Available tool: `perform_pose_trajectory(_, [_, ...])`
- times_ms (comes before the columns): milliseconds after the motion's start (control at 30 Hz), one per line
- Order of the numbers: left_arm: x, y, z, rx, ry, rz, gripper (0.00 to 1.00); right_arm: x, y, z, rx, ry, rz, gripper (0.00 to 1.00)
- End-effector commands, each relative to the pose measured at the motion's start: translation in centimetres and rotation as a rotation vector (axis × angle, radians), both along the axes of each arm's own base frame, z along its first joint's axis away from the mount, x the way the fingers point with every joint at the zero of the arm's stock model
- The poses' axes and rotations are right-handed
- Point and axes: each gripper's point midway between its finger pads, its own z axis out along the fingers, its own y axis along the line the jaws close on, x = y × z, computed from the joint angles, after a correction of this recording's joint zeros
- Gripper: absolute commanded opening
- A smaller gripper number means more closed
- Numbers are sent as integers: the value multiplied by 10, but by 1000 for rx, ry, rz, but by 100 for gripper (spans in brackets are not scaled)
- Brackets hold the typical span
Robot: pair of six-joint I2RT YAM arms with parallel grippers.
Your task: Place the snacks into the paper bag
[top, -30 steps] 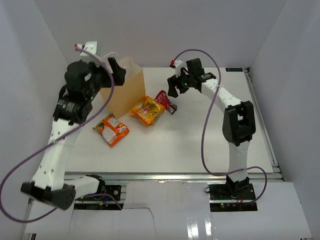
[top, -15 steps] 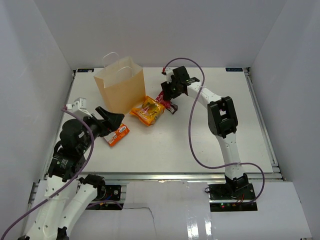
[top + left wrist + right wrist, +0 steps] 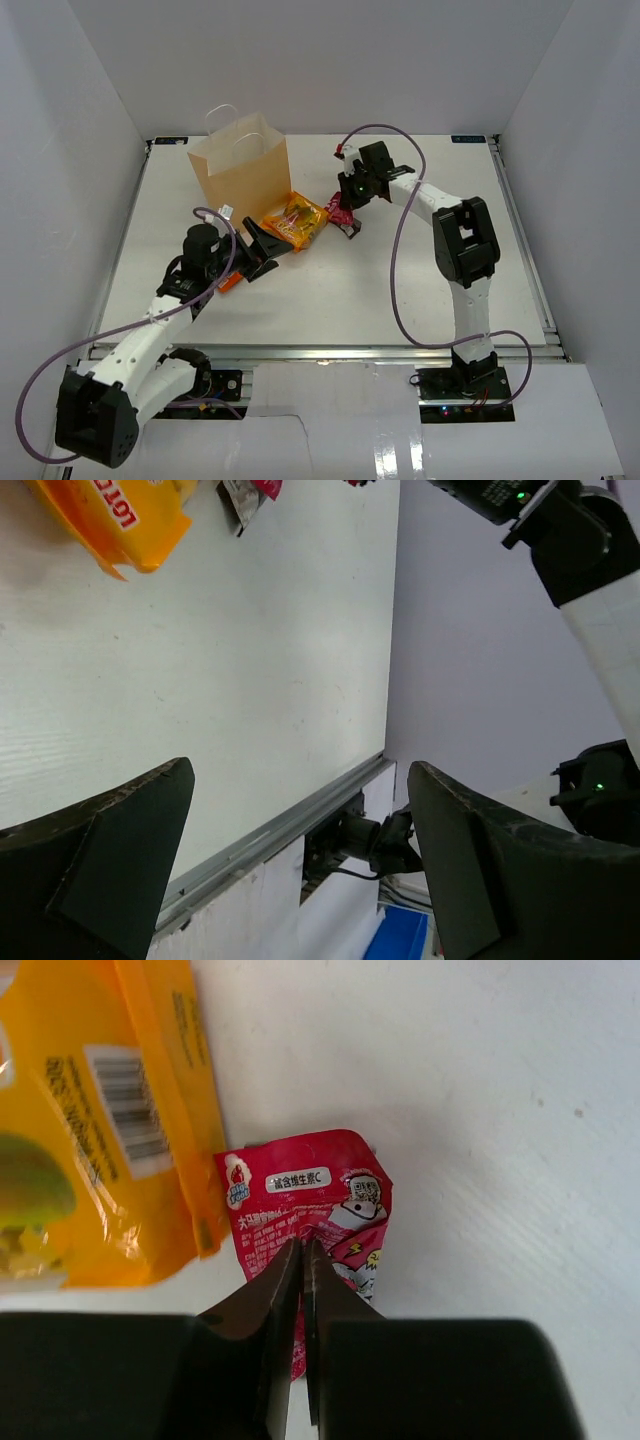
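One thin fold of the red-pink packet (image 3: 320,1185) sits pinched in the closed right gripper (image 3: 302,1244) and may slip on lifting; the left gripper (image 3: 300,770) gapes empty.

Three snacks (image 3: 295,220) in view — one paper bag (image 3: 240,175).

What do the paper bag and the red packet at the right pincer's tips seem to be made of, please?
The paper bag: matte tan kraft paper, judging by its creased panels. The red packet: probably glossy printed foil or plastic film; it looks crinkled and shiny.
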Motion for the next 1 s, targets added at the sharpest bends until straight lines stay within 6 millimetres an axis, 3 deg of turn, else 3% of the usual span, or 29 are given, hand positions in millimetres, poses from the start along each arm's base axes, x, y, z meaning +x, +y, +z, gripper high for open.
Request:
perform_pose_trajectory(0, [1, -29, 38, -142, -109, -114, 98, -8, -12, 46, 94, -63, 13, 8])
perform_pose_trajectory(167, [2, -59, 26, -100, -72, -182, 98, -37, -27, 69, 154, -85, 58, 8])
perform_pose_trajectory(200, [1, -65, 23, -95, -62, -193, 98, -47, -33, 59, 148, -57, 59, 8])
perform_pose_trajectory(333, [-2, -91, 1, -73, 19, -220, 98, -77, -44, 64, 189, -35, 101, 8])
perform_pose_trajectory(367, [-2, -95, -3, -68, 30, -219, 98, -87, -42, 79, 235, -43, 135, 8])
perform_pose_trajectory(433, [1, -103, -6, -63, 24, -225, 98, -104, -45, 78, 274, -15, 159, 8])
perform_pose_trajectory(467, [3, -110, -7, -61, 17, -238, 98, -116, -42, 91, 317, -21, 202, 8])
perform_pose_trajectory(533, [5, -118, -9, -48, 4, -252, 98, -137, -41, 93, 359, 9, 243, 8])
perform_pose_trajectory(667, [14, -130, -18, -9, -6, -288, 96, -170, -36, 117, 462, 26, 314, 8])
perform_pose_trajectory(867, [16, -144, -23, -4, 3, -347, 80, -198, -33, 128, 525, 53, 358, 8])
perform_pose_trajectory(967, [15, -148, -21, -5, -5, -369, 77, -204, -32, 130, 541, 62, 374, 8])
